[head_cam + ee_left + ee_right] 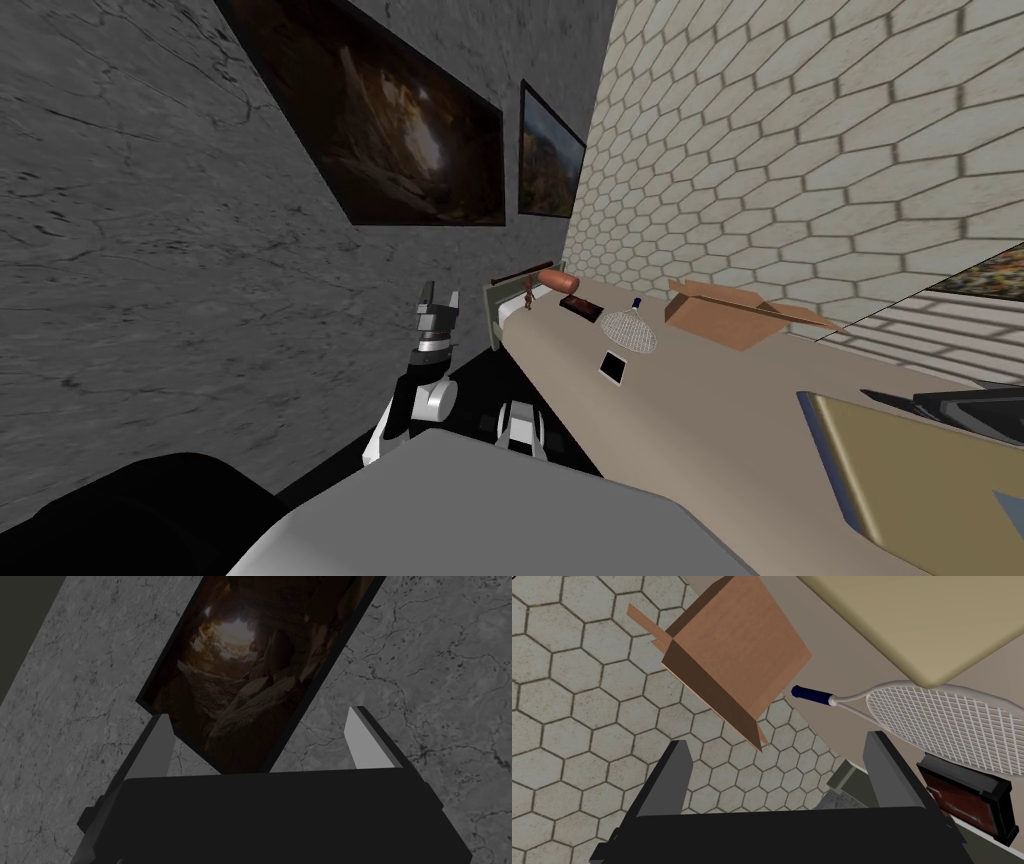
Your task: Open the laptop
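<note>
My right gripper is at the right edge of the head view over a long beige surface (700, 400), partly cut off. A tan slab with a blue edge (900, 470) lies in front of it. My right arm (518, 428) reaches in over the surface by the tan slab. My right gripper (778, 741) is open and holds nothing; it looks towards a cardboard box (737, 651) and a racket (942, 716). My left gripper (440, 295) is raised by the grey wall, open (258, 715) and holding nothing.
Along the beige surface lie a cardboard box (735, 312), a white racket (630, 328), a small black square (612, 368), a dark red box (580, 306) and a brown roll (560, 280). A grey-green board (494, 312) ends the surface. Grey wall on my left, hexagon-tiled wall beyond.
</note>
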### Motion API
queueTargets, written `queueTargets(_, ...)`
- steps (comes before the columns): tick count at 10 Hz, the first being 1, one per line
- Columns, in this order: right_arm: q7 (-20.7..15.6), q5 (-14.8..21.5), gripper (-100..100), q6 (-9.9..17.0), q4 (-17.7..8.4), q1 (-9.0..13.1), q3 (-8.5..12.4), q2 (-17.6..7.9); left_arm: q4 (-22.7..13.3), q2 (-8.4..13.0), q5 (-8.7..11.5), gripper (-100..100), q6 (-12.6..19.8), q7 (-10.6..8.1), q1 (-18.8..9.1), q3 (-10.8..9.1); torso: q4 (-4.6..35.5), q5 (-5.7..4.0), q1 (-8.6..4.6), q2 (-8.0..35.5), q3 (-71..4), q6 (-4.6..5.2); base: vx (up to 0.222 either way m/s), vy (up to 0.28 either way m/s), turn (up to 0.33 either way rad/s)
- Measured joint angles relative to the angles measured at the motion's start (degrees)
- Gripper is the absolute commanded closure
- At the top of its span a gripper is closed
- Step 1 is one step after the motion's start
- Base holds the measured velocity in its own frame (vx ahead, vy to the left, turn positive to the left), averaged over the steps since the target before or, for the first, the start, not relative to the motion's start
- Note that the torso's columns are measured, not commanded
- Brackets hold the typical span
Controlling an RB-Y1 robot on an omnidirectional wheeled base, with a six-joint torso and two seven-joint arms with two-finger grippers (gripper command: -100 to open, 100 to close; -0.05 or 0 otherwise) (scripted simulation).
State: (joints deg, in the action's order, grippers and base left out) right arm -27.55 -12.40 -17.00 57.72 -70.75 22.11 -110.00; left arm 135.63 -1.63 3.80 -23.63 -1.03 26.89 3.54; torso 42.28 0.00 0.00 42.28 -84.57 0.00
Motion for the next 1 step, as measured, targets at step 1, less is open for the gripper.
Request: queueTargets(1,0.00,0.00,0,0.00,0.00,0.00,0.00,0.00,0.00,0.00,0.00,0,0.00,0.00,0.00,0.00,0.00,0.00,0.00,0.00,0.00,0.00,0.000,0.000,0.000)
